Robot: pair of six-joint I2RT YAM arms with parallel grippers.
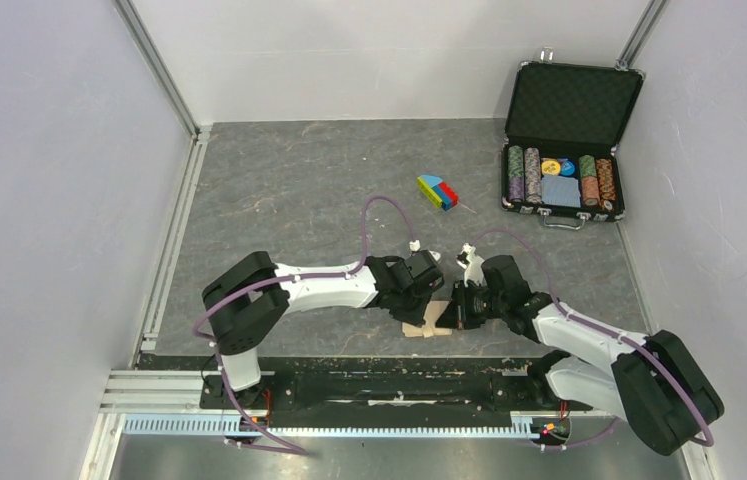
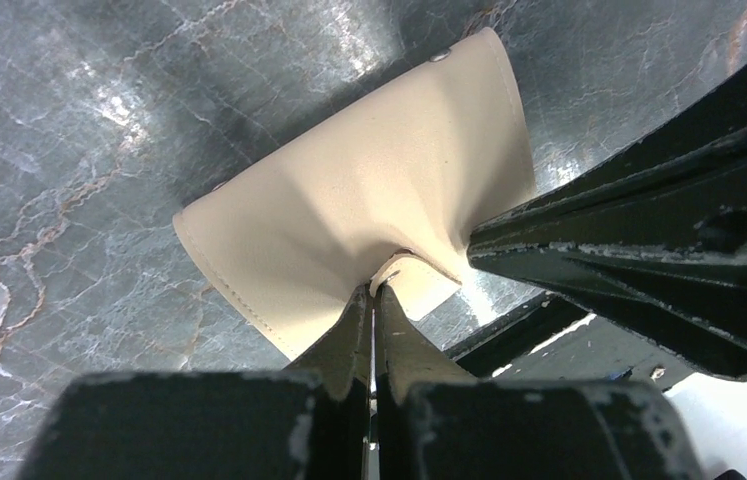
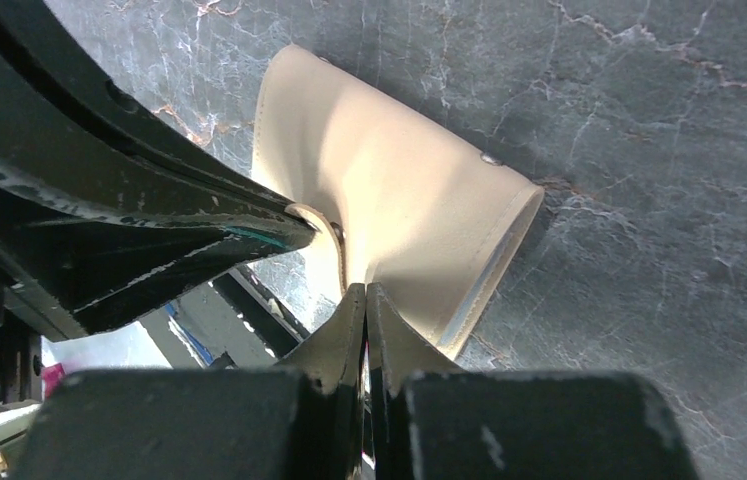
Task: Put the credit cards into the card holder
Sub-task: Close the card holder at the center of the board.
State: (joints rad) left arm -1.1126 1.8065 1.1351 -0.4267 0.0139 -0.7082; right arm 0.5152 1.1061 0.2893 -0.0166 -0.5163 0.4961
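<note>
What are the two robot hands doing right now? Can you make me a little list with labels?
Left gripper: shut, pinching the card holder by its edge
Right gripper: shut, pinching the same edge close beside it
Card holder shape: tan, bent into a curve
Credit cards: not visible in any view
Far right of table: open black case with poker chips
Middle of table: small coloured block

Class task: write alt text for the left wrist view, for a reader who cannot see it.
The shut left claw pinches the near edge of a tan card holder on a grey marbled table. The right claw grips it from the right.
</note>
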